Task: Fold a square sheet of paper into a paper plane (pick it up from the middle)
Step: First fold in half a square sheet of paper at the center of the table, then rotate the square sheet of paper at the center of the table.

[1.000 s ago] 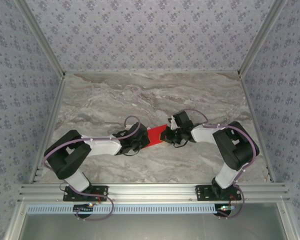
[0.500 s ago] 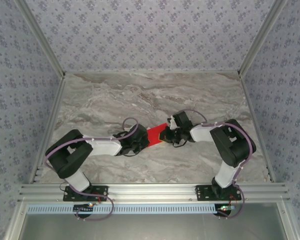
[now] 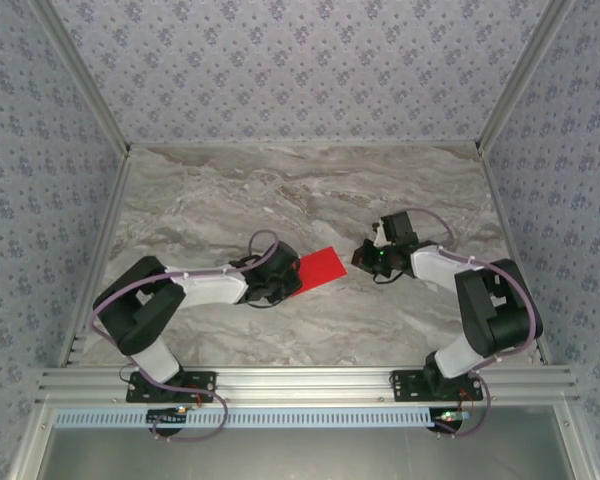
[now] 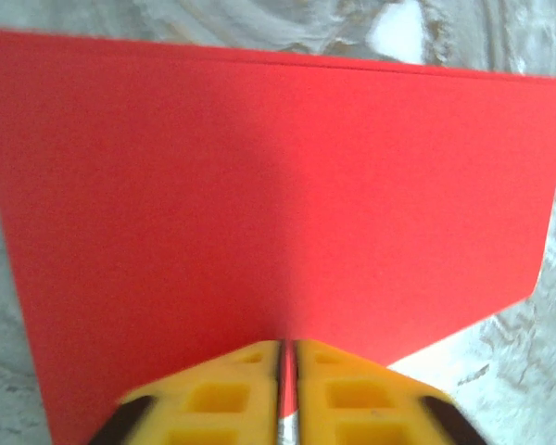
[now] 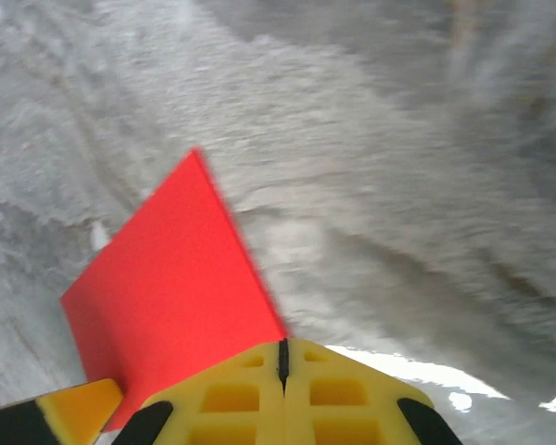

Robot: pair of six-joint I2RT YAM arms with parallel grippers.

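Red paper (image 3: 321,268), gry marbled tbl (image 3: 280,190), gry-blue floral walls (image 3: 300,70).

Grey-veined marble tabletop (image 3: 280,190) formed the enclosure floor. Blue-grey floral wallpaper (image 3: 300,70) covered 3 walls. 2 aluminium posts (image 3: 80,75) ran up the back corners. An aluminium rail (image 3: 310,378) and ribbed strip (image 3: 310,417) crossed the near edge.

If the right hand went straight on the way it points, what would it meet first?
The thin red square sheet of paper: the right hand points at its near corner. Depth is unclear, so it might pass just over it.
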